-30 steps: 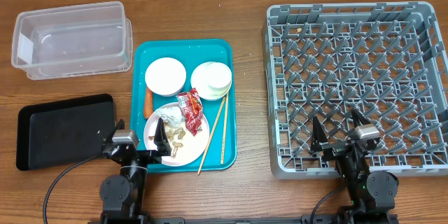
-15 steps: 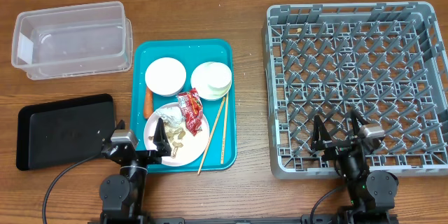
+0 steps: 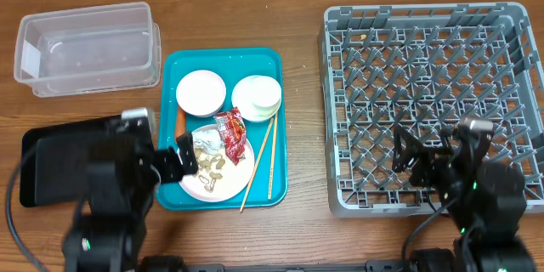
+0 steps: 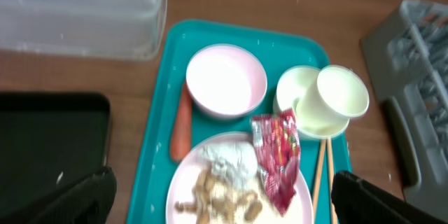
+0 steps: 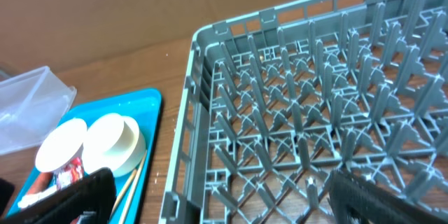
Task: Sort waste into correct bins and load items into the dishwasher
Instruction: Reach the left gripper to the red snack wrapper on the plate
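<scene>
Two grippers show, both spread wide and holding nothing. Your left gripper (image 4: 222, 185) hangs over the near end of the teal tray (image 3: 223, 58), its dark fingers framing the white plate (image 4: 308, 206). Your right gripper (image 3: 423, 149) hovers above the near rows of the dish rack (image 3: 425, 68), a square grey moulded plastic piece with a grid base and upright pegs.

On that smooth round plate lie tan, knobbly peanut shells (image 4: 220, 199) and a crumpled white paper ball (image 4: 227, 161). Touching the ball, a shiny red crinkled wrapper (image 4: 280, 157) lies across the plate's far rim. A slim orange carrot (image 4: 182, 122) lies on the tray beside its left rim, next to a glossy round bowl (image 4: 224, 80). A small white cup (image 4: 341, 92) sits tilted on a stack of small plates (image 4: 290, 87). Thin pale wooden chopsticks (image 3: 259, 161) run slantwise from that stack to the tray's near rim.

Left of the tray sit a thin clear tub (image 3: 85, 47), rectangular with soft corners, and nearer you a flat matte black tray (image 3: 51, 149). From overhead, your left arm hides that tray's right side and part of the teal tray's left edge. Everything rests on a wooden table (image 3: 297, 17).
</scene>
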